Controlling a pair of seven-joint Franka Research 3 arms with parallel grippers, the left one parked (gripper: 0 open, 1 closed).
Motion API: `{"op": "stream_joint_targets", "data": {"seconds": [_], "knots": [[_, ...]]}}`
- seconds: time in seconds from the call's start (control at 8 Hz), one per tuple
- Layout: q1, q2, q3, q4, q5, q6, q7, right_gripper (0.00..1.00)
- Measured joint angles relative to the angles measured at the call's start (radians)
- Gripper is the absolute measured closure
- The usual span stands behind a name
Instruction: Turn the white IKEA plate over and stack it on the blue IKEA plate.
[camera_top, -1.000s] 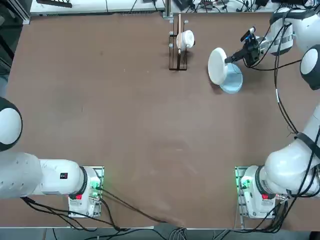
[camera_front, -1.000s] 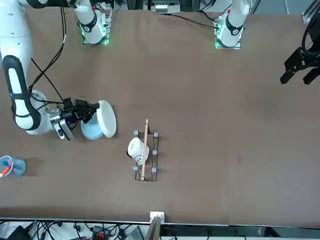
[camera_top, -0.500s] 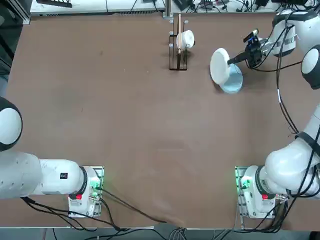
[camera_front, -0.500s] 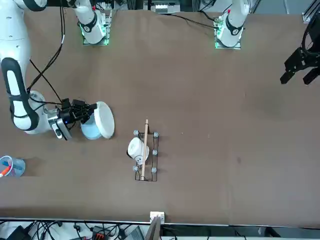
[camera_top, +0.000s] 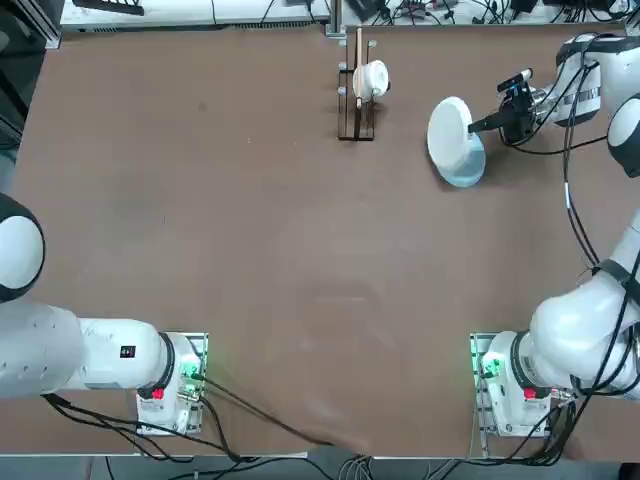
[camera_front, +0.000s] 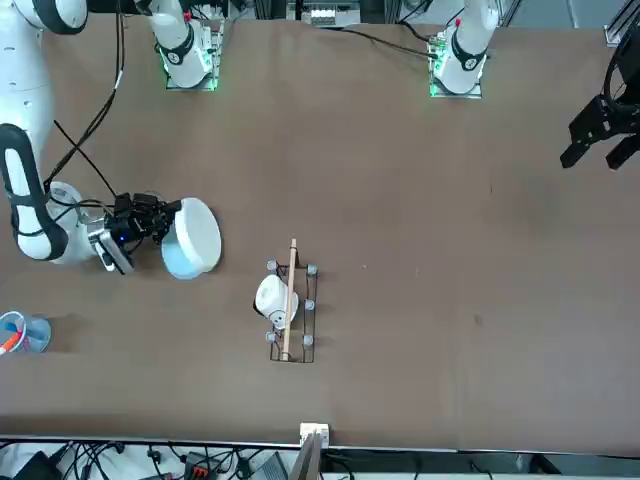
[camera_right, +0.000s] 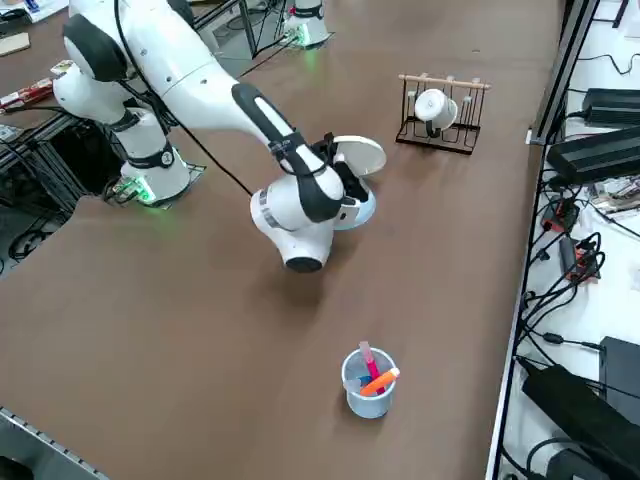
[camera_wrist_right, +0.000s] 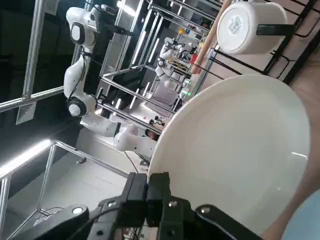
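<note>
The white IKEA plate (camera_top: 450, 130) is tilted steeply above the blue IKEA plate (camera_top: 466, 168), overlapping it at the table's far right. The right gripper (camera_top: 492, 121) pinches the white plate's rim between its closed fingers (camera_wrist_right: 150, 192). A mug rack (camera_top: 357, 85) stands nearby.
</note>
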Motion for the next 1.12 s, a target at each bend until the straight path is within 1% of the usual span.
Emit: {"op": "stream_joint_targets", "data": {"seconds": [0.25, 0.62, 0.75, 1.12], "knots": [[-0.011, 0.025, 0.000, 0.014, 0.000, -0.021, -0.032, 0.97], [-0.014, 0.089, 0.000, 0.067, 0.000, -0.051, -0.052, 0.97], [-0.020, 0.096, 0.000, 0.075, -0.002, -0.054, -0.053, 0.97], [-0.059, 0.096, -0.001, 0.081, -0.050, -0.059, -0.053, 0.97]]}}
